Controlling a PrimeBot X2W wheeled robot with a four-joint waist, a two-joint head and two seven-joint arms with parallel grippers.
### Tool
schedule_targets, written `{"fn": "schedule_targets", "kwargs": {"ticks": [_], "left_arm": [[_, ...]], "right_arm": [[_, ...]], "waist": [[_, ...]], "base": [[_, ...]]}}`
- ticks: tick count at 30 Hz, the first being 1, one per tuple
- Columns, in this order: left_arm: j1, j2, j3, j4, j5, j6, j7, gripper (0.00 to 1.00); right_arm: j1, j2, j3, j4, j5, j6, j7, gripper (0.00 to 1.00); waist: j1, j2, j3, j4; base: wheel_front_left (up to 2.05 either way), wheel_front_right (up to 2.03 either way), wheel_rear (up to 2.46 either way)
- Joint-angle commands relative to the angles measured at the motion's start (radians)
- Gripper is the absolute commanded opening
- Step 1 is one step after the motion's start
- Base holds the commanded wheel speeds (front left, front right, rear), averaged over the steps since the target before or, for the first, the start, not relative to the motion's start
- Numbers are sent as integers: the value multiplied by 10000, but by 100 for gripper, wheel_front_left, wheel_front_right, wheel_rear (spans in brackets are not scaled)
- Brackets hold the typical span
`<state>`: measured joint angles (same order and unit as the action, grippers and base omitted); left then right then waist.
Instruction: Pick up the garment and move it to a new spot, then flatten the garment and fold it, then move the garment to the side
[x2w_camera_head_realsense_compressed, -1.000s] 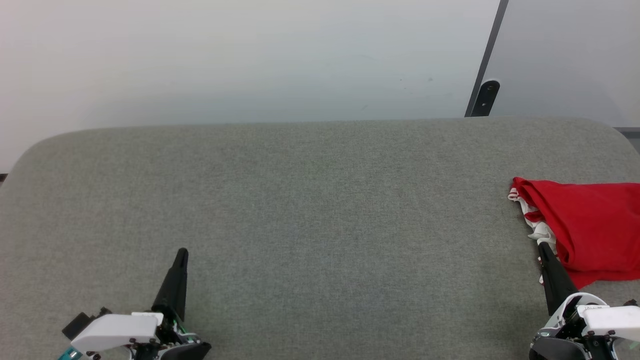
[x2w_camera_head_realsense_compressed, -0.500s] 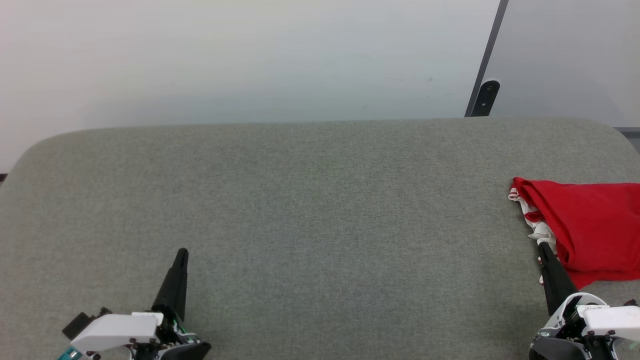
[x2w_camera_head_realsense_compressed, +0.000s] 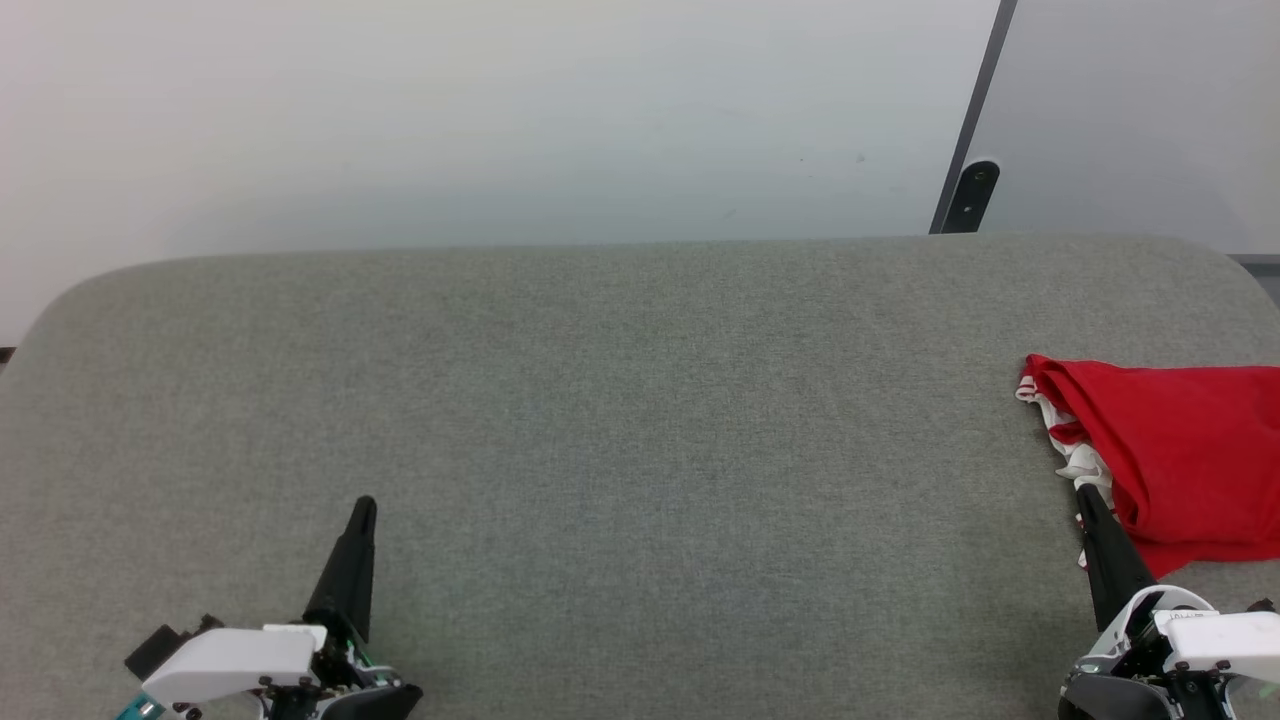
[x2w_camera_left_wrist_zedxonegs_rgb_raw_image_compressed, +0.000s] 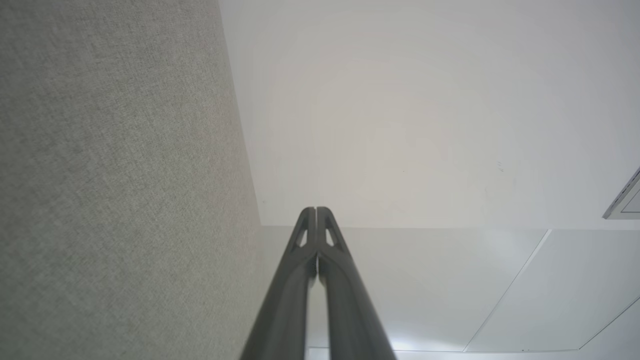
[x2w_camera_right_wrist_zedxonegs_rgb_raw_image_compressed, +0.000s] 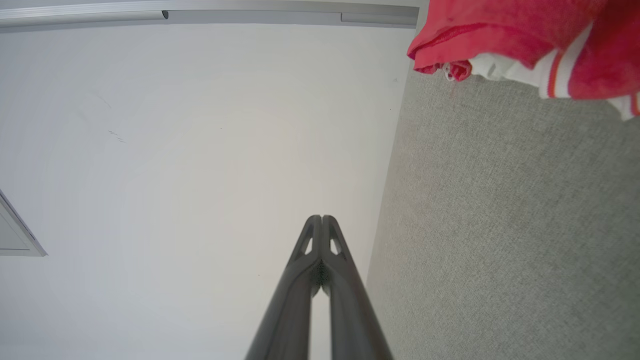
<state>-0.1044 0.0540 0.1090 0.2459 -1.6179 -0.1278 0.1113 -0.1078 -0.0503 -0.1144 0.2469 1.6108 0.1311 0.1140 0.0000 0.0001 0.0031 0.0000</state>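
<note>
Pointing away from the robot, the right gripper (x2w_camera_head_realsense_compressed: 1086, 497) had its two long dark fingers pressed tight together, with nothing held between them. The left gripper (x2w_camera_head_realsense_compressed: 363, 507) was closed and empty in the same way. Both hung low over the grey padded surface (x2w_camera_head_realsense_compressed: 640, 420), the left one by its near left part and the right one by its near right part.

The garment (x2w_camera_head_realsense_compressed: 1180, 450), a red T-shirt, lay at the far right of that surface and ran out past the right edge of the head view. It was gathered in layers rather than spread flat. The red body was on top, and a white sleeve end with thin red stripes showed from under its left edge. The right gripper's tip came just beside that white trim; whether it touched the cloth could not be told.

By my reading, this fitted two stages equally well. The shirt could have been a loose bundle waiting to be lifted to a new spot, or a folded shirt already set aside at the surface's right with both arms clear. The layering was not neat enough to settle it. Any further grasp would need the fingers to part first, and soft doubled cloth would tend to slip or unfold.
</note>
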Motion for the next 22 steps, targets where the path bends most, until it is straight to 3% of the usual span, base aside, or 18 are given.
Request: {"fn": "schedule_targets", "kwargs": {"ticks": [1,22], "left_arm": [[-110,-13,37,16,40,-62,26,0],[-111,-22,50,16,58,-63,24,0]], "right_arm": [[-40,22,-1,4,40,-7,-28,0],[-40,22,0,4,41,-7,-28,0]], "waist": [[0,-1,0,0],[0,-1,0,0]], "base": [[0,0,0],[0,0,0]]}}
